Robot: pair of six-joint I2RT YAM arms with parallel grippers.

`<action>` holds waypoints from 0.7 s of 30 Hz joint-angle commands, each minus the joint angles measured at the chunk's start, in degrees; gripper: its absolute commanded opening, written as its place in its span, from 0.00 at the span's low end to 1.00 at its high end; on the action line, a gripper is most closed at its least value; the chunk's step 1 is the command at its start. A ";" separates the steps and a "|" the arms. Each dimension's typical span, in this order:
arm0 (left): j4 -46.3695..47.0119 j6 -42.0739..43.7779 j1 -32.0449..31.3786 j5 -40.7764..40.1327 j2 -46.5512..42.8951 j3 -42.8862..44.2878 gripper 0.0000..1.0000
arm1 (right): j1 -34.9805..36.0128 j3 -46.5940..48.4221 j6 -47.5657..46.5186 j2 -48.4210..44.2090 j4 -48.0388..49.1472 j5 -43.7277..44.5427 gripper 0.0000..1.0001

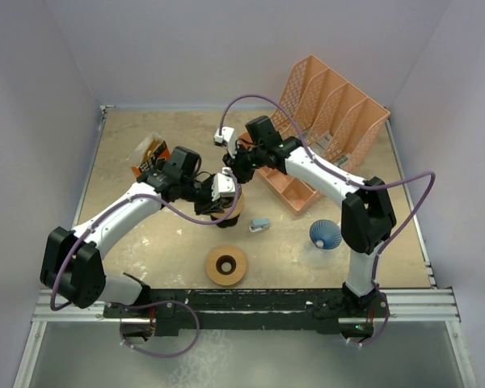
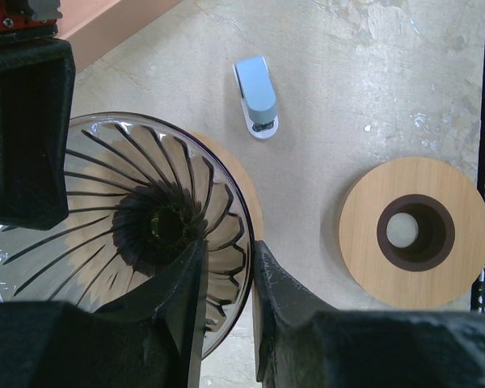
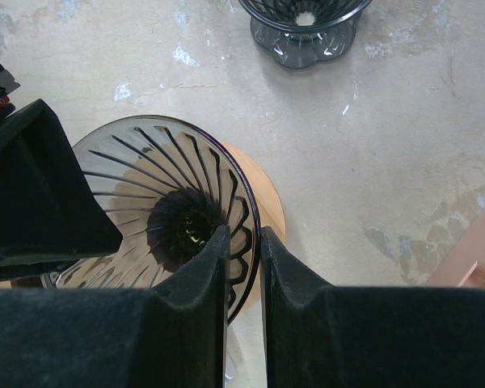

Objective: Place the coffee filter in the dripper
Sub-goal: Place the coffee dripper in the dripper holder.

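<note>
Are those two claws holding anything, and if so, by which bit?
Both hold the glass dripper by its rim. The left gripper and the right gripper each pinch the rim with one finger inside the cone and one outside.

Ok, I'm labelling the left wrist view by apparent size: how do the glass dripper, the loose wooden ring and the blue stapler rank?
Largest: glass dripper, though it sits nearest the camera, so partly inflated.
Then wooden ring.
Smallest: blue stapler.

Left pincer (image 2: 229,252) and right pincer (image 3: 244,238) — both narrowly parted, seemingly clamped.
</note>
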 commanded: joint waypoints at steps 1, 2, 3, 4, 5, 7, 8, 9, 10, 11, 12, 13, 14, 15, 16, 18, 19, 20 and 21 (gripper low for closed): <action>-9.13 -0.68 2.08 -7.80 4.44 -4.11 0.18 | 0.09 -2.59 -1.83 -0.93 -5.60 3.99 0.11; -9.25 -0.55 2.07 -7.79 4.45 -4.12 0.18 | 0.09 -2.80 -1.85 -1.03 -5.54 3.99 0.11; -9.37 -0.52 2.04 -7.69 4.45 -4.19 0.18 | 0.17 -2.98 -1.78 -1.05 -5.55 4.00 0.11; -9.48 -0.54 2.08 -7.63 4.48 -4.21 0.18 | 0.18 -3.25 -1.81 -1.06 -5.47 4.05 0.11; -9.58 -0.58 2.03 -7.67 4.46 -4.29 0.18 | 0.18 -3.58 -1.80 -0.99 -5.32 4.08 0.11; -9.83 -0.62 2.08 -7.56 4.66 -4.35 0.18 | 0.27 -4.07 -1.79 -0.89 -4.99 4.17 0.12; -9.93 -0.60 2.04 -7.51 4.75 -4.32 0.18 | 0.25 -4.22 -1.78 -0.82 -4.86 4.17 0.11; -10.10 -0.71 2.05 -7.50 4.88 -4.32 0.18 | 0.27 -4.37 -1.82 -0.74 -4.74 4.25 0.11; -10.12 -0.78 2.08 -7.45 5.00 -4.33 0.18 | 0.25 -4.46 -1.79 -0.63 -4.67 4.26 0.11; -10.12 -0.92 2.08 -7.46 5.13 -4.29 0.18 | 0.21 -4.55 -1.79 -0.54 -4.50 4.26 0.12; -10.23 -1.03 2.08 -7.34 5.20 -4.27 0.18 | 0.29 -4.62 -1.82 -0.47 -4.56 4.26 0.11; -10.20 -1.18 2.06 -7.22 5.24 -4.27 0.18 | 0.30 -4.64 -1.82 -0.34 -4.49 4.20 0.12; -10.21 -1.36 2.12 -7.13 5.27 -4.42 0.18 | 0.33 -4.76 -1.78 -0.24 -4.41 4.18 0.11; -10.17 -1.43 2.09 -7.09 5.37 -4.55 0.18 | 0.33 -4.86 -1.84 -0.17 -4.46 4.17 0.11; -10.06 -1.40 2.08 -7.08 5.47 -4.62 0.18 | 0.36 -4.88 -1.83 -0.12 -4.41 4.17 0.12; -9.87 -1.53 2.10 -7.19 5.71 -4.91 0.18 | 0.44 -5.14 -1.91 -0.05 -4.26 4.26 0.11; -9.74 -1.61 2.14 -7.27 5.79 -4.98 0.18 | 0.44 -5.31 -1.90 -0.04 -4.11 4.30 0.11; -9.66 -1.69 2.16 -7.27 5.96 -5.08 0.18 | 0.44 -5.63 -1.95 -0.11 -4.08 4.34 0.11; -9.66 -1.75 2.11 -7.30 6.14 -5.13 0.18 | 0.42 -5.80 -1.95 -0.11 -3.98 4.42 0.12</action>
